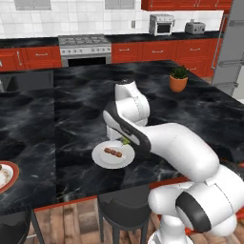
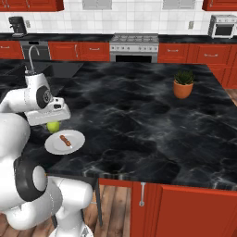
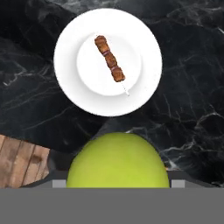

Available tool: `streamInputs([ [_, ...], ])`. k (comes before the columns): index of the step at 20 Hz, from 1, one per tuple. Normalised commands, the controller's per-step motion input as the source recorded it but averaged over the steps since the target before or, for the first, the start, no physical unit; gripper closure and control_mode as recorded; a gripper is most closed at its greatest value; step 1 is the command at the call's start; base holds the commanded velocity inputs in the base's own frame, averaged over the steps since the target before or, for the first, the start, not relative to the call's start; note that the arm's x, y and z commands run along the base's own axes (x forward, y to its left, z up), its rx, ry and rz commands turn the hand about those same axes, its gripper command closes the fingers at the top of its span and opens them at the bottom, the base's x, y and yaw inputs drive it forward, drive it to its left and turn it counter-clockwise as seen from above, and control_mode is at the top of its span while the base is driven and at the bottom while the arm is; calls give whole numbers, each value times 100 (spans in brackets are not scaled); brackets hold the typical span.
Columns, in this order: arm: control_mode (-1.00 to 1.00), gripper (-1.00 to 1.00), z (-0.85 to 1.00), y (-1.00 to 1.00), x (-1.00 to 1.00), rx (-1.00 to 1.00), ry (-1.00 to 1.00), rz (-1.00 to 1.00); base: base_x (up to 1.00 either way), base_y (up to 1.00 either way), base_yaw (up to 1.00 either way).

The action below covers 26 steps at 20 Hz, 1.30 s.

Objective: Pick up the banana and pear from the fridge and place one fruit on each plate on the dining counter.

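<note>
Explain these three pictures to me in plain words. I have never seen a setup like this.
This is a rendered kitchen with a white robot arm on a base that can drive. Two pictures come from cameras on that base, behind the arm to its left and right. The third looks down from the hand itself. The arm reaches over a black white-veined marble counter. Its end effector holds a small round yellow-green pear, which hangs beside and above a small round white plate, not yet on it. The plate bears a brown skewered morsel. Farther along the counter stands a green plant in an orange pot.
</note>
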Motion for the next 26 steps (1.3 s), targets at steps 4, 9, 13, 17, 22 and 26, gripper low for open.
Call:
streamInputs([
  [4, -100, 100, -72, 26, 63, -7, 9, 3, 0, 0, 0],
  [9, -100, 100, -69, 26, 52, -9, 5, 1, 0, 0, 0],
  [13, -100, 100, -67, 20, 47, -7, 2, 0, 0, 0, 0],
  [17, -100, 100, -58, 15, 49, -5, 0, 0, 0, 0, 0],
  [22, -100, 100, -34, 10, 32, 0, 0, 0, 0, 0, 0],
  [26, -100, 100, -36, 11, 33, 0, 0, 0, 0, 0, 0],
])
